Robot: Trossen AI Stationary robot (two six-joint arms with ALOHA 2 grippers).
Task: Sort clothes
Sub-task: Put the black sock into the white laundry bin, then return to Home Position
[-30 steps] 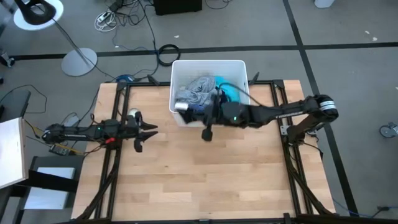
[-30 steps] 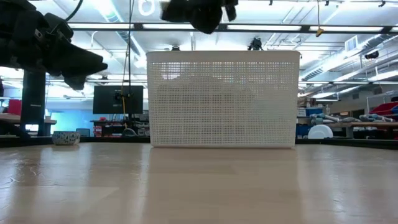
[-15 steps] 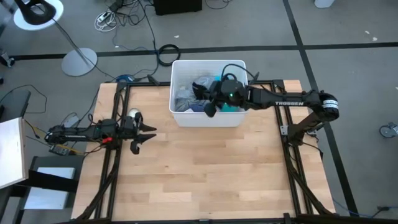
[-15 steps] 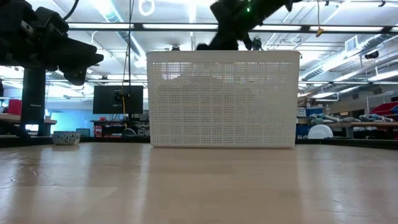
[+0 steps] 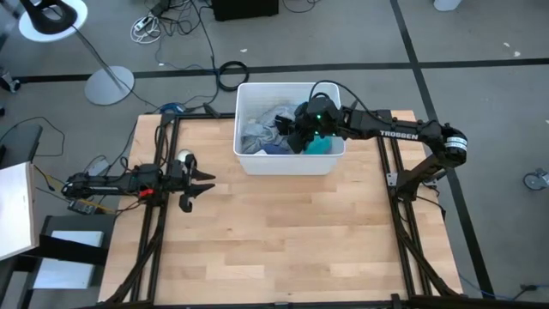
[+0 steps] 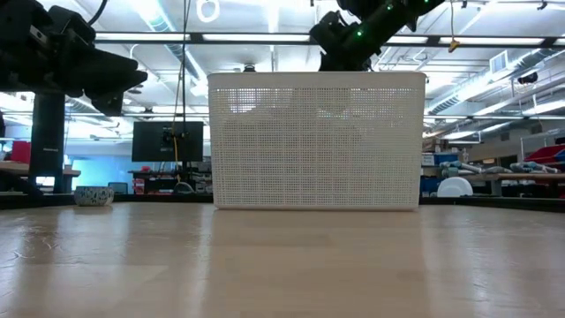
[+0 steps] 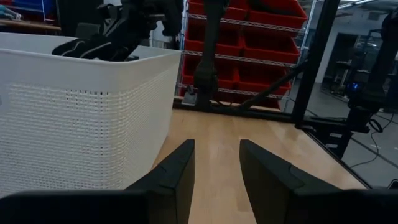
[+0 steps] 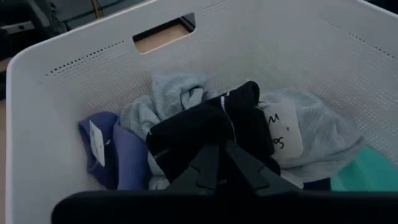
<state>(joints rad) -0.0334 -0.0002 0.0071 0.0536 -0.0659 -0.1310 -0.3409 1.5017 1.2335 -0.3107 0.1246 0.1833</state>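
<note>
The clothes lie heaped in the white plastic bin (image 5: 289, 163) at the table's far side. Among them are a grey garment (image 8: 177, 93), a small blue piece (image 8: 118, 149), a grey piece with a white label (image 8: 298, 127), the turquoise one (image 8: 367, 174) and the navy one (image 8: 211, 124) on top. My right gripper (image 8: 221, 149) reaches down into the bin (image 5: 300, 139), shut, with its tips in the navy garment. My left gripper (image 7: 216, 149) is open and empty, near the table's left edge (image 5: 202, 180), level with the bin's near wall. My right gripper touches the navy garment (image 8: 214, 134) with its two shut fingers, slanting down from the table's right side. The fingers hide the exact place of contact. The garment rests on the heap of clothes inside the bin.
The bin's walls (image 8: 37, 124) stand all around my right gripper. Bare wooden tabletop (image 5: 283, 240) lies on the near side of the bin. The bin's latticed near wall (image 6: 316, 141) fills the middle of the low view.
My right gripper has moved from above the table just in front of the bin's near wall toward the far edge, over that wall and down into the bin among the clothes.
</note>
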